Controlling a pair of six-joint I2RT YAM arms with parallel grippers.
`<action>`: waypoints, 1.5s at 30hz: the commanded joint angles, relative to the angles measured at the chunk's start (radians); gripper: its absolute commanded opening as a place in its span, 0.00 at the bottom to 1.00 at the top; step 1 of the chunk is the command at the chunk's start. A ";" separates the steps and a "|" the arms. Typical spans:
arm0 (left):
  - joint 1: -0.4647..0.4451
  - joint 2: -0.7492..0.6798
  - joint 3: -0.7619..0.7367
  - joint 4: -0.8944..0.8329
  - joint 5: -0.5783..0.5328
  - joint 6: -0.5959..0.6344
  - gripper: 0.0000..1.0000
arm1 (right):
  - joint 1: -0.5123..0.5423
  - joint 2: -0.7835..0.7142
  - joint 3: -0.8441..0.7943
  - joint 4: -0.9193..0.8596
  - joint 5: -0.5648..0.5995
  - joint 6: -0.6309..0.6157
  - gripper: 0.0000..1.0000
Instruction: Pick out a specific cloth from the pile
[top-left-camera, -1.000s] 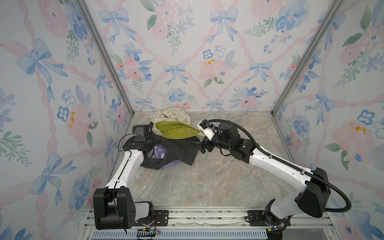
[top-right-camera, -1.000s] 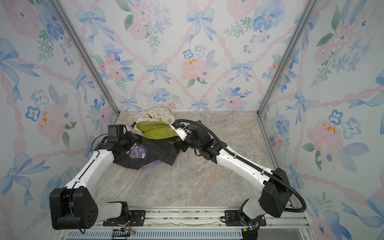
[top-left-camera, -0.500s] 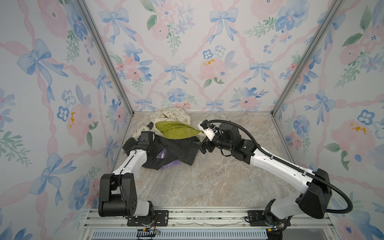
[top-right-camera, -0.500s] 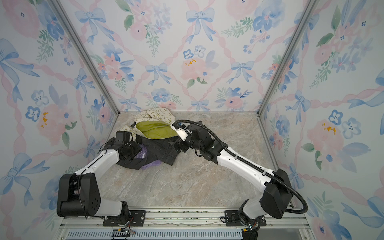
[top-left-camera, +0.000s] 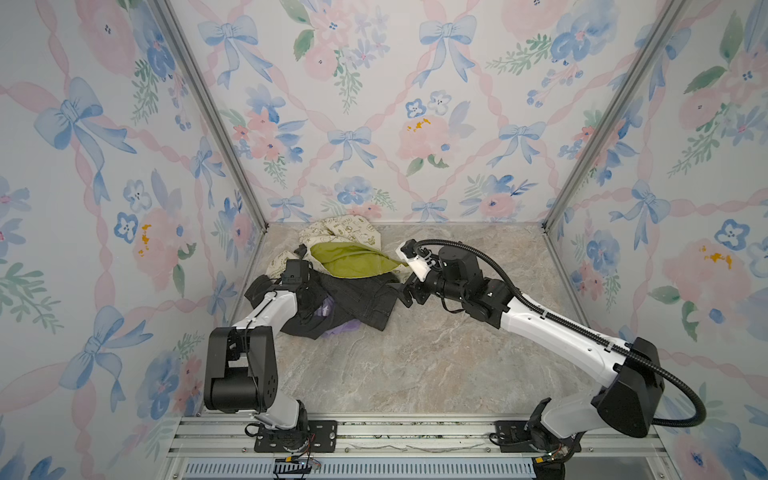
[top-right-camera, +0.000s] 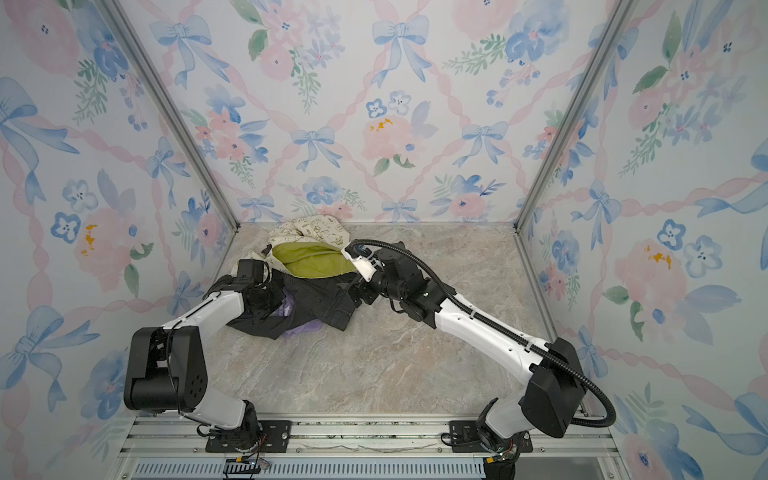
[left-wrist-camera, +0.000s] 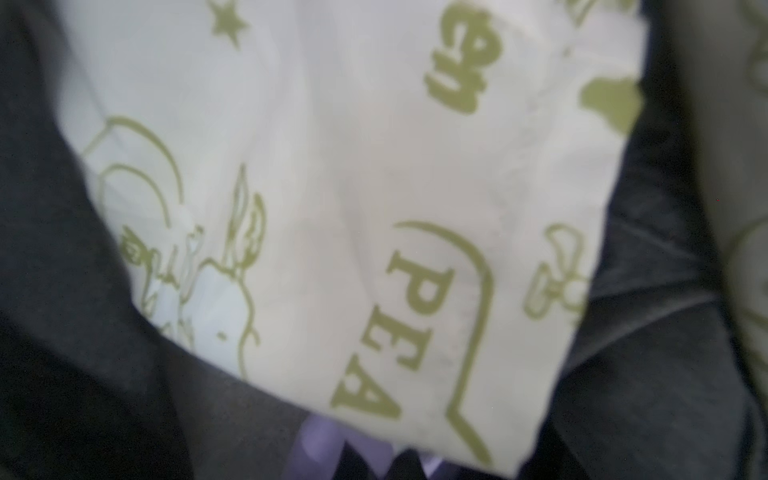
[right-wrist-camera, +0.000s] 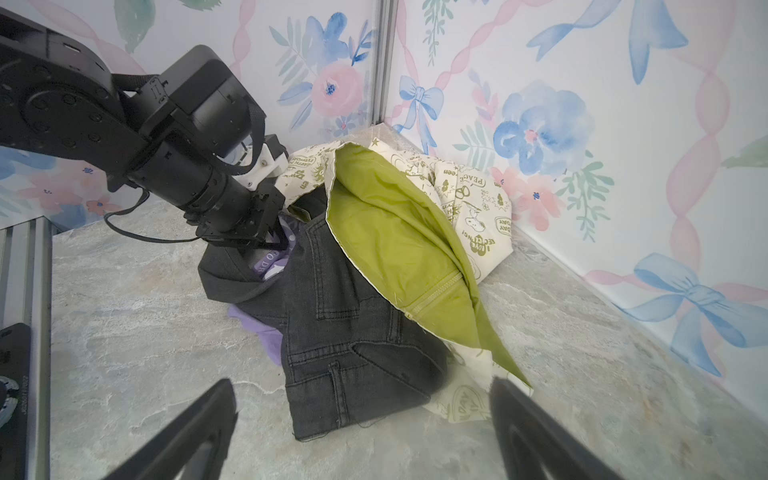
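The pile (top-left-camera: 357, 291) lies in the back left corner. Cream printed fabric (top-left-camera: 345, 232) with an olive-green lining (top-left-camera: 353, 259) lies over dark grey denim (top-left-camera: 365, 297). The cloth (top-left-camera: 345, 328), lavender with white lettering, shows only in patches under the denim (right-wrist-camera: 353, 332) and in a gap on top (right-wrist-camera: 268, 264). My left gripper (right-wrist-camera: 270, 245) reaches down into that gap and is shut on the cloth (left-wrist-camera: 320, 440). In both top views it sits on the pile's left side (top-right-camera: 272, 305). My right gripper (right-wrist-camera: 361, 432) stands open beside the pile's right edge (top-left-camera: 409, 293), holding nothing.
The floral left wall (top-left-camera: 187, 249) and back wall (top-left-camera: 415, 166) stand close behind the pile. Marbled floor (top-left-camera: 415, 357) stretches in front of the pile and to its right. An aluminium rail (top-left-camera: 415, 432) with both arm bases runs along the front edge.
My left gripper has come down onto the left side of the pile and shut on the lavender fabric. The right arm has hardly moved.
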 joint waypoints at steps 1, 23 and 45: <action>0.000 -0.051 0.058 0.000 0.012 -0.002 0.00 | 0.013 -0.004 0.003 -0.011 0.004 0.003 0.97; -0.005 -0.217 0.261 0.097 0.080 0.053 0.00 | 0.015 0.044 0.052 -0.005 -0.015 -0.006 0.97; -0.006 -0.299 0.377 0.276 0.107 0.002 0.00 | 0.016 0.002 0.028 -0.024 -0.010 -0.009 0.97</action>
